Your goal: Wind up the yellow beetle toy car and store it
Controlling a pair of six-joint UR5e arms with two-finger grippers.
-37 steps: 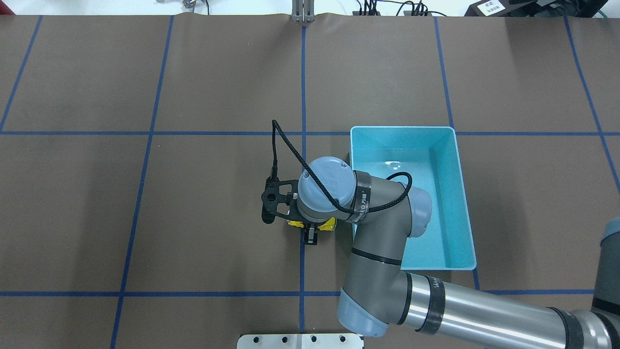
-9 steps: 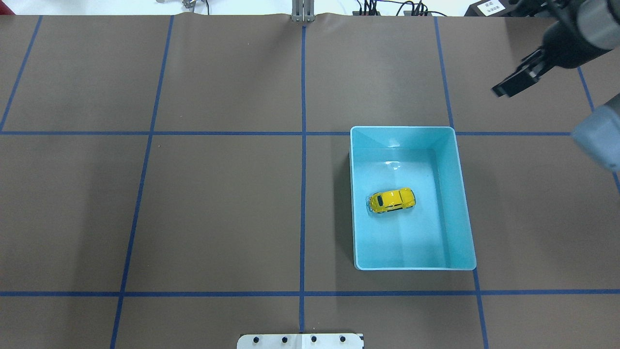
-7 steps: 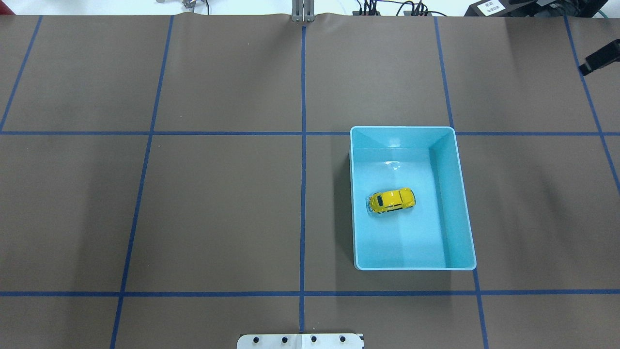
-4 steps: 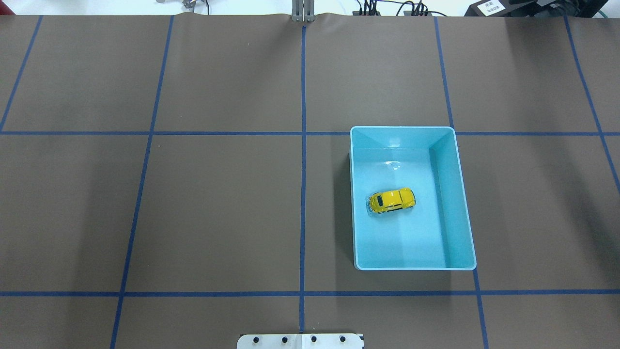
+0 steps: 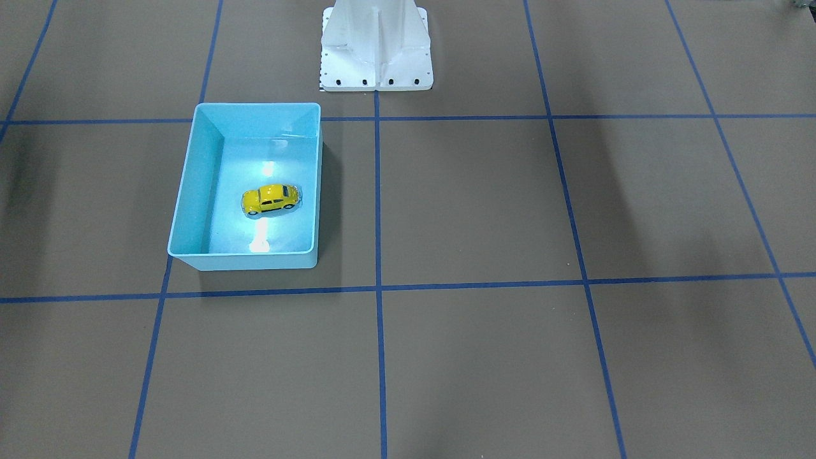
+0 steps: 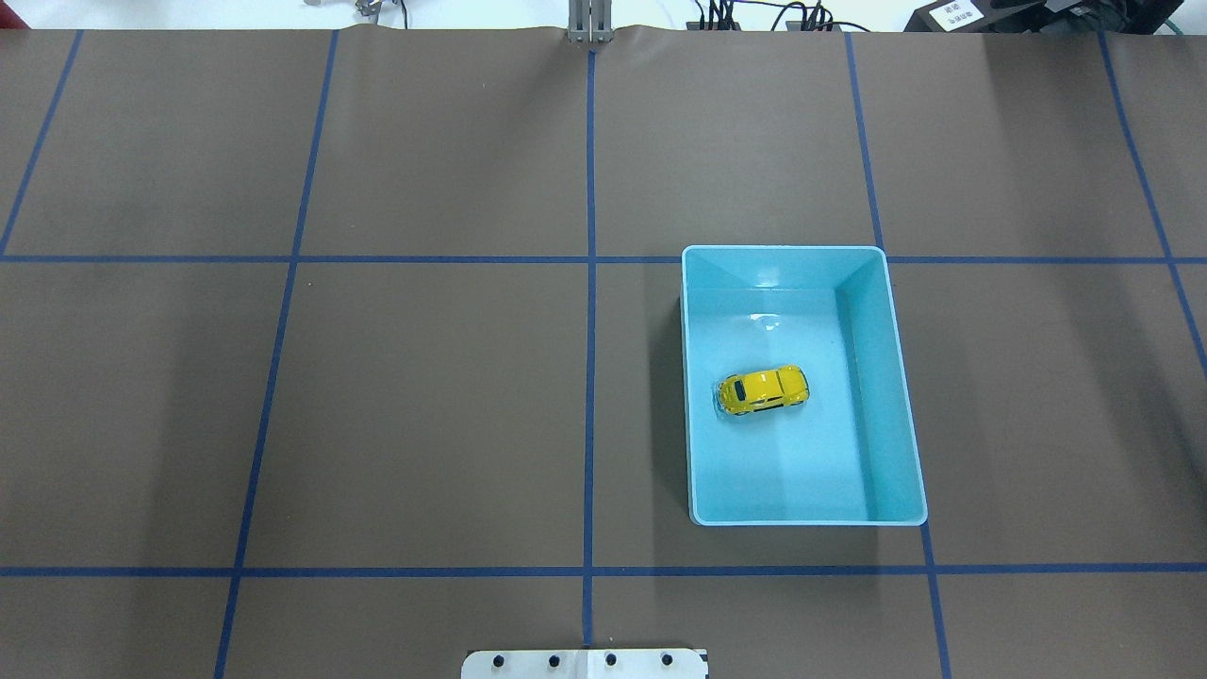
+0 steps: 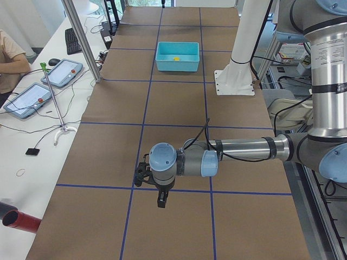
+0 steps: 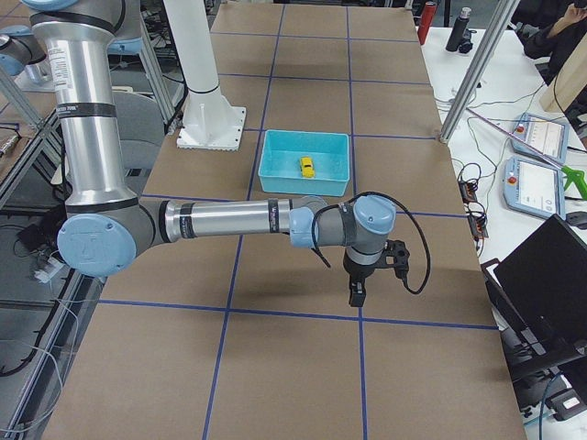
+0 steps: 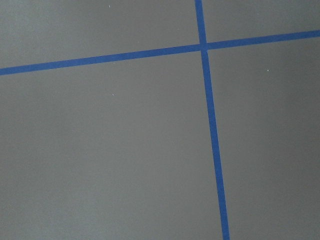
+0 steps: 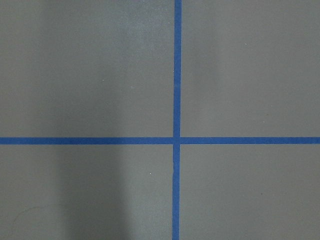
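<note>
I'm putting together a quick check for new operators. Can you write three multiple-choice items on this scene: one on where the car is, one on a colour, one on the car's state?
1. Where is the car relative to the bin?
A. Beside it on the table
B. Inside it
C. Balanced on its rim

2. What colour is the bin?
A. Light blue
B. Red
C. Green

3. How does the car rest?
A. On its roof
B. Clamped in a gripper
C. Free, on its wheels

Answers:
1 B: the bin's walls stand all around the car.
2 A: every view that shows the bin shows it light blue.
3 C: the overhead view shows the car's roof up and nothing touching it.
</note>
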